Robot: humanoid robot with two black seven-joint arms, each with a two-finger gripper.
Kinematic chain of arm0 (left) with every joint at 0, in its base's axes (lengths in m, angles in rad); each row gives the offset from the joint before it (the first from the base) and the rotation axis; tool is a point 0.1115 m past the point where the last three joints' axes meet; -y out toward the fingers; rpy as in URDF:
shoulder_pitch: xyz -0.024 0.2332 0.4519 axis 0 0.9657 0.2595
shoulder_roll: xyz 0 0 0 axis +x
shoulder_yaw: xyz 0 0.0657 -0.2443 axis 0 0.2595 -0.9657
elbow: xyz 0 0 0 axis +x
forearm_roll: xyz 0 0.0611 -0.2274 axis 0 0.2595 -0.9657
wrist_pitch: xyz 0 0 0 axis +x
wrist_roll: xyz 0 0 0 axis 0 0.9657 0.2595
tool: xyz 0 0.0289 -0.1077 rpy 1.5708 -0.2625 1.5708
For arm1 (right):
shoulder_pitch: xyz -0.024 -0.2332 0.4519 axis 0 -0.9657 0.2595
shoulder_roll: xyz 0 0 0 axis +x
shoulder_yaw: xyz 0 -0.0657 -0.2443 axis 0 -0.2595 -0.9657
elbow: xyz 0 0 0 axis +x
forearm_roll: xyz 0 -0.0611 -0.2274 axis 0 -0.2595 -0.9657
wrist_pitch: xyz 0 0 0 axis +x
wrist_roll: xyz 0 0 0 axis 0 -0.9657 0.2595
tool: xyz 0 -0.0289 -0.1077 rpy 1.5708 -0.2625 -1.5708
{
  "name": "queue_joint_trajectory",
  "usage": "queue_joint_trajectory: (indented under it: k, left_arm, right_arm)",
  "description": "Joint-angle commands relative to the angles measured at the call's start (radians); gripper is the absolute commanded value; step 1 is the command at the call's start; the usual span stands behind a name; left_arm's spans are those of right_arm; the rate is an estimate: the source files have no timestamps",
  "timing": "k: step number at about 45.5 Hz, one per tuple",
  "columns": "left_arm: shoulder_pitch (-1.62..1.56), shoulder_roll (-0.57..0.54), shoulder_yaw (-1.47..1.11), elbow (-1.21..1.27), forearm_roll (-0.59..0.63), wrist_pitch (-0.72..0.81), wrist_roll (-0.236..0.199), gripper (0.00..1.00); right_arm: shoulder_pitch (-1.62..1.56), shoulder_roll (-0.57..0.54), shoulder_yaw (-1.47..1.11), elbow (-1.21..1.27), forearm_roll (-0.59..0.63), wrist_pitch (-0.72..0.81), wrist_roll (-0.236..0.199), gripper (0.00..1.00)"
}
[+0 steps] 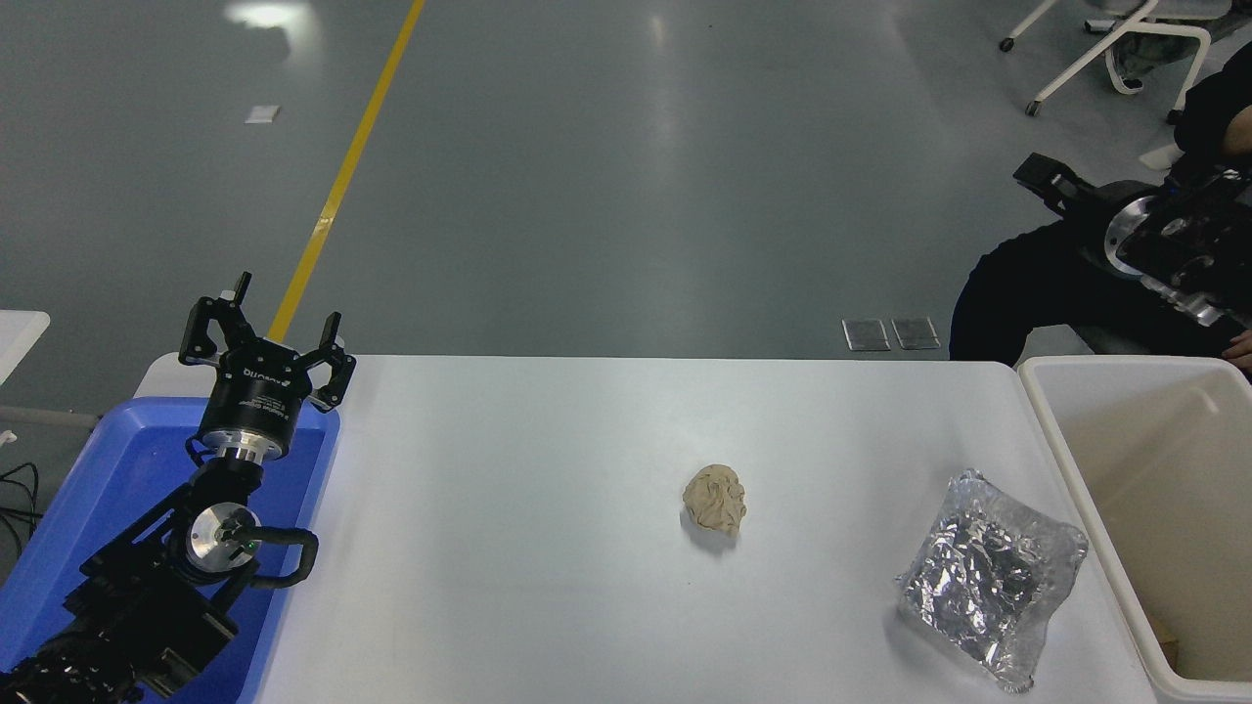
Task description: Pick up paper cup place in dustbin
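Note:
No paper cup shows anywhere in the head view. The dustbin (pixel 1054 422), a large cream-white bin, stands at the table's right end, cut off by the picture's edge. My right gripper (pixel 1051 181) comes in from the right edge, high above the bin's far side, in front of a seated person's dark clothes. It holds nothing, but I cannot tell whether it is open. My left gripper (pixel 264 328) is open and empty, parked over the blue tray at the lower left.
A crumpled tan paper ball (pixel 715 499) lies mid-table. A crinkled silver foil bag (pixel 990 577) lies by the bin's left wall. A blue tray (pixel 108 489) sits at the left end. A person (pixel 1037 293) sits at the far right.

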Motion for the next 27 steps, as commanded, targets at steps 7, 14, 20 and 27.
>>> queue_joint_trajectory:
  k: [7,14,20,27]
  left_arm:
    - [0.0,0.0,-0.001,0.0,0.0,0.0,-0.001,0.98]
    - [0.002,0.0,-0.001,0.0,0.0,0.0,-0.001,0.98]
    - [0.002,0.0,-0.001,0.0,0.0,0.0,-0.001,0.98]
    - [0.002,0.0,-0.001,0.0,0.0,0.0,-0.001,0.98]
  right_arm:
    - [0.295,0.03,-0.019,0.358,-0.143,0.224,-0.002,1.0]
    - [0.425,0.007,-0.045,0.507,-0.146,0.354,-0.004,1.0]
    - [0.485,0.002,-0.068,0.558,-0.146,0.448,-0.004,1.0]
    - [0.585,-0.002,-0.096,0.652,-0.146,0.511,-0.004,1.0]
